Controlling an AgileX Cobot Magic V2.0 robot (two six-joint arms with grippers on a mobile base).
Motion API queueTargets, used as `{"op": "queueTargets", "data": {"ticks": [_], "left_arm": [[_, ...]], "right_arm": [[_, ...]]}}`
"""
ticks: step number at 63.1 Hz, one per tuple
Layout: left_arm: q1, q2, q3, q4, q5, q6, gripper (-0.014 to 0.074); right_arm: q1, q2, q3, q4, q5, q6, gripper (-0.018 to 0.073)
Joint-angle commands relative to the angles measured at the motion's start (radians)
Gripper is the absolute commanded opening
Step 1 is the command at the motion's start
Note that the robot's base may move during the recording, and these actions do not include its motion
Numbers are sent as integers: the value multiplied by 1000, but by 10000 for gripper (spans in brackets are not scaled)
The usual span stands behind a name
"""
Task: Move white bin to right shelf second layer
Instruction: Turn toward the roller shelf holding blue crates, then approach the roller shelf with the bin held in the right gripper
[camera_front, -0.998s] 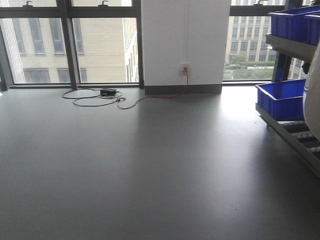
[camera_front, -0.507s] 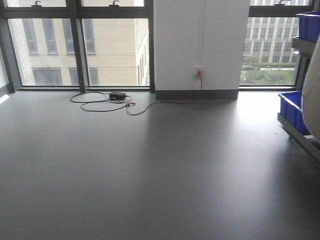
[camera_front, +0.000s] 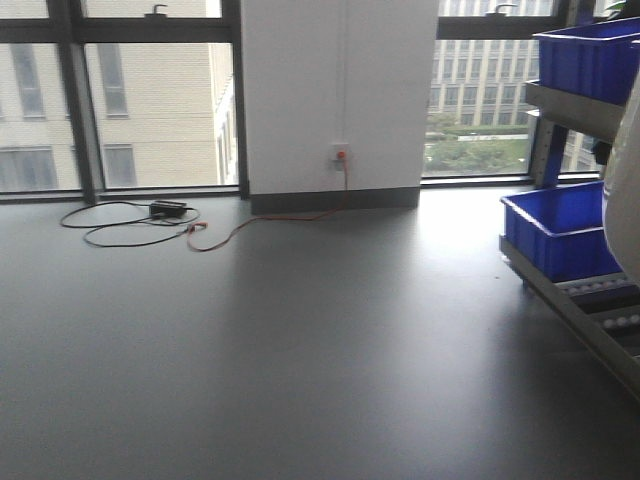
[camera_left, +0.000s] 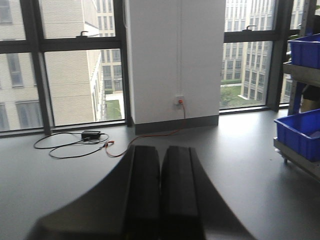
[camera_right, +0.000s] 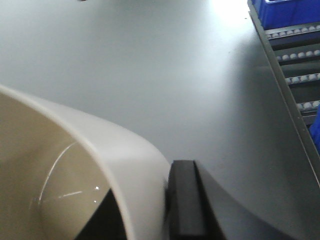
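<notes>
white bin (camera_right: 115, 145) clamped in the right gripper (camera_right: 145, 185), short of the roller shelf (camera_right: 295, 55)

only a curved stretch of the bin's rim and inner wall shows, the rest is cut off. the right gripper pinches that wall, one finger inside and one outside. the bin hangs over the floor (camera_right: 150, 60), apart from the roller shelf. the left gripper (camera_left: 160, 155) has its fingers pressed together, holding nothing. farther back on the shelf sits a blue crate (camera_front: 555, 235); which level that is, i cannot tell.

Daylight from tall dark-framed windows (camera_front: 150, 110) fell on a smooth grey floor (camera_front: 300, 350), and a white pillar (camera_front: 340, 90) between them carried a socket (camera_front: 341, 153) with an orange cable (camera_front: 346, 180) trailing leftward along the ground.
</notes>
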Motion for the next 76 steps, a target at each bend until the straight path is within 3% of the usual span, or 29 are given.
{"op": "queueTargets", "data": {"ticks": [1,76], "left_arm": [[-2,-13,33,-5,-86,-7,85],[-2,-13,33,-5,-86,-7,85]], "right_arm": [[-5,4,-34,0,-91,0,55],[-5,4,-34,0,-91,0,55]]}}
